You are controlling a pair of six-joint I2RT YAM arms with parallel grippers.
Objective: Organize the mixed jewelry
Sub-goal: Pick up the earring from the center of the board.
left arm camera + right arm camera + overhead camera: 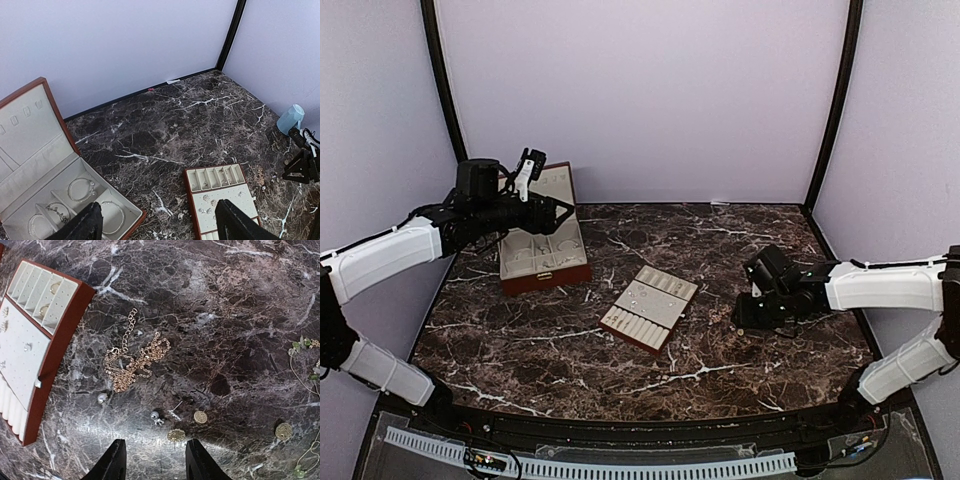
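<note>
Two fingers of our right gripper (156, 465) stand partly apart over the marble table (240, 315), with nothing between them. Just ahead of the tips lies the mixed jewelry (176, 435) — flat gold discs, a small stud (156, 416), then a tangled chain (131, 365) near the red-brown edge of the cream tray (59, 345). Past the chain, bare marble runs on. Our left gripper (157, 227), jaws wide and holding nothing, hangs over the open box (30, 130) with its bracelets (80, 189) — bare tabletop lies between box and tray
</note>
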